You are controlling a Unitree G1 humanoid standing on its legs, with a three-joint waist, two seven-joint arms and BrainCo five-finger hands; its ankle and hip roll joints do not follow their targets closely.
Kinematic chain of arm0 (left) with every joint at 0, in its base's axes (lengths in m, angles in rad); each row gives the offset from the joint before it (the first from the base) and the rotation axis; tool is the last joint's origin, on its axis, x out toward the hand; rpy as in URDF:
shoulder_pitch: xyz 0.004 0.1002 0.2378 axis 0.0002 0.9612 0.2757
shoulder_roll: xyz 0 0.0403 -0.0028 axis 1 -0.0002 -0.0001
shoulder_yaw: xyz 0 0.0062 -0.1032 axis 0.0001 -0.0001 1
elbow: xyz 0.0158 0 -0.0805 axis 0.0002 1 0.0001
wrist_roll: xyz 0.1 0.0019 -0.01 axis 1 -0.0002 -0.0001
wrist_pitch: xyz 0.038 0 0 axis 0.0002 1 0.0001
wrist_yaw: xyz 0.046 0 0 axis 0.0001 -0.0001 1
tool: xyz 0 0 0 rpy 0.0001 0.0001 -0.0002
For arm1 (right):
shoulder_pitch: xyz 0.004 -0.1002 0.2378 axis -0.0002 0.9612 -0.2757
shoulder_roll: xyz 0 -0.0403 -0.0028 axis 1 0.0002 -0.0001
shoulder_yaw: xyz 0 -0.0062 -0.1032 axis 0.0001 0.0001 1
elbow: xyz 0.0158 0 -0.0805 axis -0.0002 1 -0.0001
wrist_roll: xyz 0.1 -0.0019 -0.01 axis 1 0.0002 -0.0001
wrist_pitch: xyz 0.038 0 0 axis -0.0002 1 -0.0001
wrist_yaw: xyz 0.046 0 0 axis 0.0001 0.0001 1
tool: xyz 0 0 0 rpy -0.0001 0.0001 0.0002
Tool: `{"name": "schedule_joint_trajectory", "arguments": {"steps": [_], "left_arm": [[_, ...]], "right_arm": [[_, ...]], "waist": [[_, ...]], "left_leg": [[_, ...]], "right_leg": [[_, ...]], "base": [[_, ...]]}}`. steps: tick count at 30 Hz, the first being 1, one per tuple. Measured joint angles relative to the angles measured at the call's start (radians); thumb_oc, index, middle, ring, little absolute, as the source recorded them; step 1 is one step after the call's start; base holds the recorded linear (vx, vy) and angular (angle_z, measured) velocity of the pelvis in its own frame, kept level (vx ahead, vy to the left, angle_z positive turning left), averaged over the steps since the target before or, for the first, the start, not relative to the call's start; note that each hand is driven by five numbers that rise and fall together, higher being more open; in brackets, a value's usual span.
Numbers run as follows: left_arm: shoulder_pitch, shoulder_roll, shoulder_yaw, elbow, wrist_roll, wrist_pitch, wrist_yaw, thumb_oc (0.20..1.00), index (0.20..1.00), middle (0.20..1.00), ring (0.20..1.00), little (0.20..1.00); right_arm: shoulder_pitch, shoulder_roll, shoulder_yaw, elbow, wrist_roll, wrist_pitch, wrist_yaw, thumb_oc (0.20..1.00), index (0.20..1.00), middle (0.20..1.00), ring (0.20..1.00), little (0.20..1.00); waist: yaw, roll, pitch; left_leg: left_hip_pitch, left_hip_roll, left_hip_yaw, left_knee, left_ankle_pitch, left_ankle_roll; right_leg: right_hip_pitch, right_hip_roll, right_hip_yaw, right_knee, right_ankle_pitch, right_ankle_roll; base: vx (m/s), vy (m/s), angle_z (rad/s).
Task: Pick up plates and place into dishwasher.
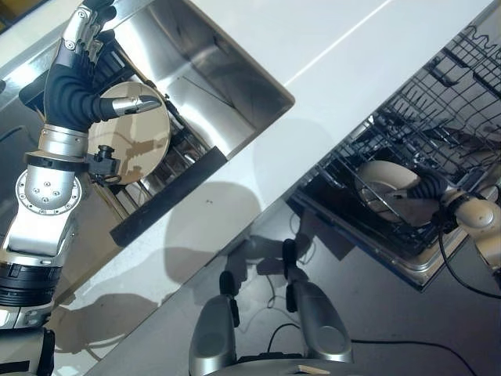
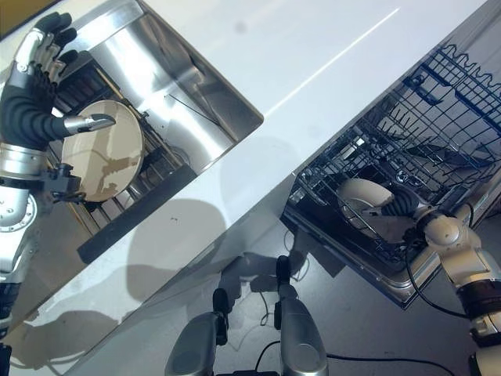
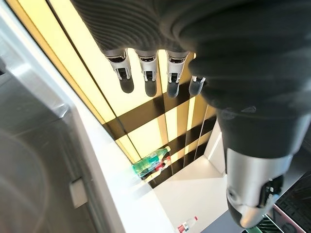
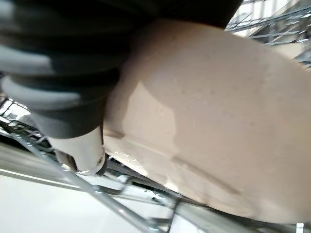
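A beige plate (image 1: pixel 137 145) lies on a dark rack inside the steel sink (image 1: pixel 235 70). My left hand (image 1: pixel 74 86) is raised just beside it, fingers (image 3: pixel 148 77) straight and holding nothing, with the thumb reaching across the plate's rim. A second beige plate (image 1: pixel 380 184) sits tilted among the wires of the pulled-out dishwasher rack (image 1: pixel 438 102). My right hand (image 1: pixel 429 189) is at that plate's edge. In the right wrist view the plate (image 4: pixel 209 111) lies against the hand, with the thumb (image 4: pixel 80 145) pressed on its rim and the fingers hidden behind it.
A white counter (image 1: pixel 352 70) runs between the sink and the dishwasher. The dark sink rack (image 1: pixel 188 157) holds the first plate clear of the sink's front wall. The dishwasher's wire tines (image 2: pixel 438 117) stand close around the second plate. Bottles (image 3: pixel 150 162) lie far off.
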Motion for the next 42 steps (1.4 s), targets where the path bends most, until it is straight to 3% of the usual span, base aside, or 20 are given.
{"name": "schedule_joint_trajectory", "arguments": {"steps": [11, 13, 15, 17, 20, 22, 23, 25, 30, 38, 42], "left_arm": [[0.186, -0.002, 0.188, -0.005, 0.153, 0.018, -0.006, 1.0, 1.0, 1.0, 1.0, 1.0], [0.234, -0.016, 0.206, 0.001, 0.185, 0.019, -0.006, 1.0, 1.0, 1.0, 1.0, 1.0], [0.311, -0.064, 0.232, -0.002, 0.201, 0.015, -0.014, 1.0, 1.0, 1.0, 1.0, 1.0], [0.4, -0.092, 0.251, -0.008, 0.203, 0.012, -0.023, 1.0, 1.0, 1.0, 1.0, 1.0], [0.424, -0.104, 0.267, -0.009, 0.204, 0.016, -0.064, 1.0, 1.0, 1.0, 1.0, 1.0], [0.454, -0.124, 0.28, -0.007, 0.213, 0.033, -0.087, 1.0, 1.0, 1.0, 1.0, 1.0], [0.483, -0.127, 0.281, -0.007, 0.233, 0.043, -0.088, 1.0, 1.0, 1.0, 1.0, 1.0], [0.525, -0.119, 0.282, -0.002, 0.292, 0.067, -0.09, 1.0, 1.0, 1.0, 1.0, 1.0], [0.538, -0.114, 0.281, 0.003, 0.423, 0.097, -0.093, 1.0, 1.0, 1.0, 1.0, 1.0], [0.603, -0.114, 0.281, 0.004, 0.478, 0.13, -0.182, 1.0, 1.0, 1.0, 1.0, 1.0], [0.637, -0.103, 0.275, 0.004, 0.476, 0.157, -0.281, 1.0, 1.0, 1.0, 1.0, 1.0]], "right_arm": [[0.293, 0.106, -0.318, -0.366, -0.157, 0.048, -0.082, 1.0, 1.0, 1.0, 1.0, 1.0], [0.307, 0.107, -0.375, -0.45, -0.169, 0.059, -0.096, 1.0, 1.0, 1.0, 1.0, 1.0], [0.316, 0.127, -0.407, -0.511, -0.184, 0.059, -0.105, 1.0, 1.0, 1.0, 1.0, 1.0], [0.358, 0.149, -0.427, -0.568, -0.198, 0.058, -0.114, 1.0, 1.0, 1.0, 1.0, 1.0], [0.399, 0.146, -0.428, -0.577, -0.236, 0.058, -0.116, 1.0, 1.0, 1.0, 1.0, 1.0], [0.434, 0.146, -0.43, -0.59, -0.239, 0.055, -0.115, 1.0, 1.0, 1.0, 1.0, 1.0], [0.457, 0.146, -0.433, -0.595, -0.239, 0.05, -0.115, 1.0, 1.0, 1.0, 1.0, 1.0], [0.512, 0.146, -0.471, -0.619, -0.235, 0.042, -0.114, 1.0, 1.0, 1.0, 1.0, 1.0], [0.519, 0.151, -0.506, -0.617, -0.229, 0.043, -0.123, 1.0, 1.0, 1.0, 1.0, 1.0], [0.519, 0.149, -0.521, -0.63, -0.209, 0.043, -0.149, 1.0, 1.0, 1.0, 1.0, 1.0], [0.535, 0.132, -0.559, -0.642, -0.177, 0.043, -0.259, 1.0, 1.0, 1.0, 1.0, 1.0]], "waist": [[-0.03, -0.002, -0.001], [-0.025, -0.006, -0.003], [-0.006, -0.018, -0.008], [0.024, -0.02, -0.067], [0.028, -0.014, -0.12], [0.051, 0.004, -0.154], [0.048, 0.003, -0.174], [0.041, -0.017, -0.218], [0.025, -0.014, -0.249], [0.03, 0.005, -0.26], [0.027, 0.017, -0.27]], "left_leg": [[0.095, 0.017, 0.008, -0.034, -0.001, -0.002], [0.084, 0.01, 0.002, 0.048, -0.003, 0.0], [0.016, -0.018, -0.057, 0.26, -0.014, 0.017], [-0.001, -0.066, -0.114, 0.182, -0.021, 0.022], [0.0, -0.113, -0.161, -0.004, 0.015, 0.08], [0.012, -0.094, -0.128, -0.046, 0.06, 0.107], [0.024, -0.088, -0.119, -0.06, 0.066, 0.106], [0.061, -0.108, -0.121, -0.116, 0.106, 0.091], [0.126, -0.118, -0.149, -0.206, 0.149, 0.094], [0.174, -0.1, -0.157, -0.244, 0.148, 0.082], [0.178, -0.097, -0.156, -0.259, 0.152, 0.08]], "right_leg": [[0.053, 0.017, 0.013, 0.032, -0.053, -0.007], [0.05, 0.017, 0.032, 0.085, -0.089, -0.01], [0.091, 0.003, 0.089, 0.096, -0.104, -0.014], [0.092, -0.003, 0.122, 0.084, -0.108, -0.009], [0.102, -0.002, 0.135, 0.08, -0.118, 0.007], [0.094, 0.02, 0.123, 0.15, -0.151, 0.02], [0.09, 0.02, 0.106, 0.251, -0.211, 0.013], [0.147, -0.004, 0.074, 0.192, -0.269, 0.03], [0.226, -0.015, 0.047, 0.087, -0.243, 0.037], [0.298, 0.001, 0.026, 0.014, -0.232, 0.024], [0.302, 0.003, 0.026, -0.002, -0.224, 0.022]], "base": [[0.07, -0.016, -0.05], [0.13, 0.077, -0.2], [0.21, 0.189, -0.49], [0.23, 0.2, -0.61], [0.14, 0.185, -0.3], [0.06, 0.184, -0.56], [0.04, 0.176, -0.4], [0.05, 0.157, -0.06], [0.05, 0.117, 0.19], [0.02, 0.06, 0.07], [0.0, 0.034, -0.02]]}}
